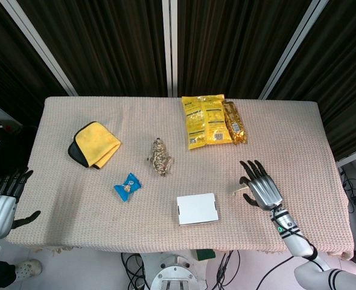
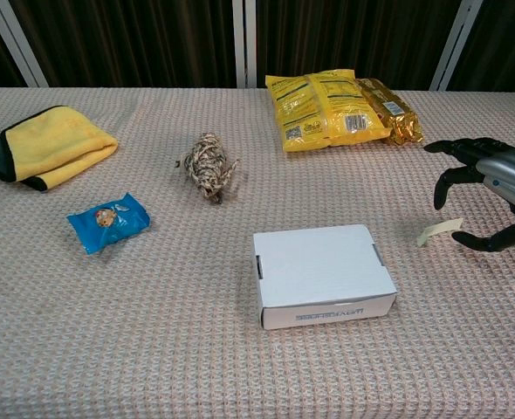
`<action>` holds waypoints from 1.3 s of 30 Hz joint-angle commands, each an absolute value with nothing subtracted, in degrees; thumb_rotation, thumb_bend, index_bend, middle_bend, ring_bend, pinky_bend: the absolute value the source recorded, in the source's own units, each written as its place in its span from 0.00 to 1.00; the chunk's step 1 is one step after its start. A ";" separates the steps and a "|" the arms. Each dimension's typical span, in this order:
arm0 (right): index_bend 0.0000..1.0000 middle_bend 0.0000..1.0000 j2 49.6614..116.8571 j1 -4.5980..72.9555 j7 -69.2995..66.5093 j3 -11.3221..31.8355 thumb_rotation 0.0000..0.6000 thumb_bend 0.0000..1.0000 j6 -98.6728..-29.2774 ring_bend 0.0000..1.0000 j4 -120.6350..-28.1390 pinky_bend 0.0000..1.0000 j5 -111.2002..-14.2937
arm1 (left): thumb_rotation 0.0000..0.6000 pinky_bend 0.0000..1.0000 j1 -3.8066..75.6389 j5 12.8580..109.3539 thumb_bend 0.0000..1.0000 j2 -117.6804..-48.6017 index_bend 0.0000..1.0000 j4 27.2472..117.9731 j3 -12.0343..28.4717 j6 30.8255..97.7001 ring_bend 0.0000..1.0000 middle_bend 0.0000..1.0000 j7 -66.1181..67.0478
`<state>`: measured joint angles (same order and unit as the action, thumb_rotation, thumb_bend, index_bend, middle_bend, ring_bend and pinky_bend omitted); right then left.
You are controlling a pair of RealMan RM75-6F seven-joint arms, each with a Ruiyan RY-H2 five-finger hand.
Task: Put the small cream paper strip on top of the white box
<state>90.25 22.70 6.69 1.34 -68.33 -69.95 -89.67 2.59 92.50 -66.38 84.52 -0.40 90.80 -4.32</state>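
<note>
The small cream paper strip point(image 1: 238, 189) point(image 2: 439, 230) lies on the tablecloth, right of the white box point(image 1: 197, 208) point(image 2: 321, 272). My right hand point(image 1: 261, 184) point(image 2: 495, 194) hovers just to the right of the strip with its fingers spread and arched over it. The thumb tip is close to the strip's right end; I cannot tell whether it touches. The box lies flat near the table's front edge with nothing on its lid. My left hand point(image 1: 3, 202) hangs off the table's left side, fingers apart and holding nothing.
A yellow cloth point(image 1: 95, 144) point(image 2: 52, 145) lies at the back left. A blue snack packet point(image 1: 127, 186) point(image 2: 107, 222) and a twine bundle point(image 1: 160, 157) point(image 2: 208, 166) sit mid-table. Yellow snack bags point(image 1: 211, 121) point(image 2: 336, 109) lie at the back right.
</note>
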 commanded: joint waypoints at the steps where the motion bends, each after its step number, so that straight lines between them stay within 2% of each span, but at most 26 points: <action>1: 0.44 0.00 90.32 22.78 6.81 1.28 1.00 0.29 -68.25 0.00 -69.89 0.00 -89.60 | 1.00 0.09 2.58 92.43 0.04 -66.44 0.08 84.45 -0.43 90.70 0.03 0.07 -4.35; 39: 0.53 0.00 92.80 24.65 8.17 1.39 1.00 0.35 -66.14 0.00 -67.66 0.00 -87.82 | 1.00 0.09 2.52 91.78 0.04 -66.29 0.08 83.95 -0.36 90.15 0.03 0.07 -4.94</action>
<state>92.80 24.65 8.17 1.39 -66.14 -67.66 -87.82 2.52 91.78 -66.29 83.95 -0.37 90.15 -4.94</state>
